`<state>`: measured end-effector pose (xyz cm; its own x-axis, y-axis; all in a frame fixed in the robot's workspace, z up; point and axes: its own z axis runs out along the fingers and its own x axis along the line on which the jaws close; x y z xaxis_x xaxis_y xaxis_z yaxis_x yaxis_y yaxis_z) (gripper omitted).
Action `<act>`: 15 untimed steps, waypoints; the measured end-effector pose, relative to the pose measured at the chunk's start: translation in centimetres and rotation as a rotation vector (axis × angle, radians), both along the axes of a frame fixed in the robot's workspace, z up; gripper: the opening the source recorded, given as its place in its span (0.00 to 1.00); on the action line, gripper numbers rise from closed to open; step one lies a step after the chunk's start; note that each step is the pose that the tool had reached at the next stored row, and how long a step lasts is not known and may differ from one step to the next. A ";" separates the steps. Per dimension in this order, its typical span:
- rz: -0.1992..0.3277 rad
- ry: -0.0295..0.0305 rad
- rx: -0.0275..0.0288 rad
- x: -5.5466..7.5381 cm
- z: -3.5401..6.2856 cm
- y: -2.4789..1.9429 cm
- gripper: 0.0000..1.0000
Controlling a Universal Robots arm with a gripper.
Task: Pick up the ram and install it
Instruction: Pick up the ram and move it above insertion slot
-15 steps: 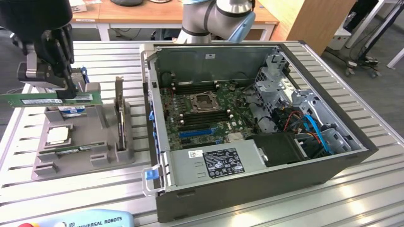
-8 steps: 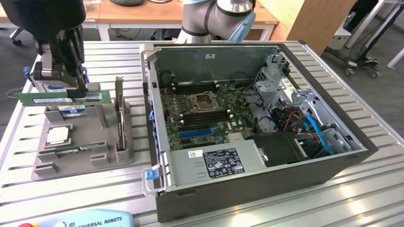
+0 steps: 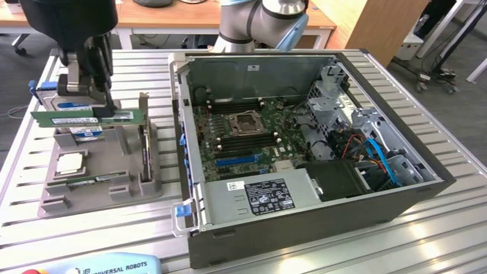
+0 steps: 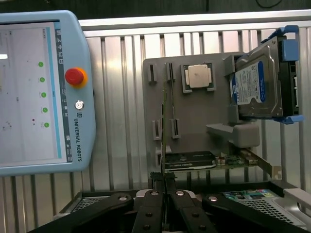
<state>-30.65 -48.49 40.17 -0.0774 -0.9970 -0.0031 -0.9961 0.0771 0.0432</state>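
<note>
The ribbed aluminium table [image 3: 45,228] carries all the work, with wooden desks behind it. In the exterior view the teach pendant [image 3: 99,265] edges in at about seven o'clock of the picture. Up at ten o'clock the gripper [image 3: 97,108] is clenched on the ram [image 3: 76,118], a green stick held level and lengthwise. It appears lifted well above the gray fixture tray [image 3: 99,197].

Under the ram, the blue-labelled hard drive [image 3: 80,132] and the processor chip [image 3: 70,164] sit in their places on the tray. In the wrist view the ram [image 4: 164,126] runs edge-on out from between the closed fingers [image 4: 154,213].

At three o'clock from the tray stands the open computer case [image 3: 304,228], its motherboard [image 3: 228,134] exposed. The memory slots [image 3: 255,138] beside the processor socket look unfilled.

By my reading, the pick-up is done. The carry across to the case and the seating in a slot are not yet done, so roughly the first half is complete.
</note>
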 end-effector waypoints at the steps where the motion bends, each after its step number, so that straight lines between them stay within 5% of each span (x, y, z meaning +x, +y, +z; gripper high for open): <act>1: 0.000 0.0000 0.0001 0.2 0.00 0.00 0.11; 15: 0.000 -0.0001 0.0006 2.7 0.00 0.11 0.11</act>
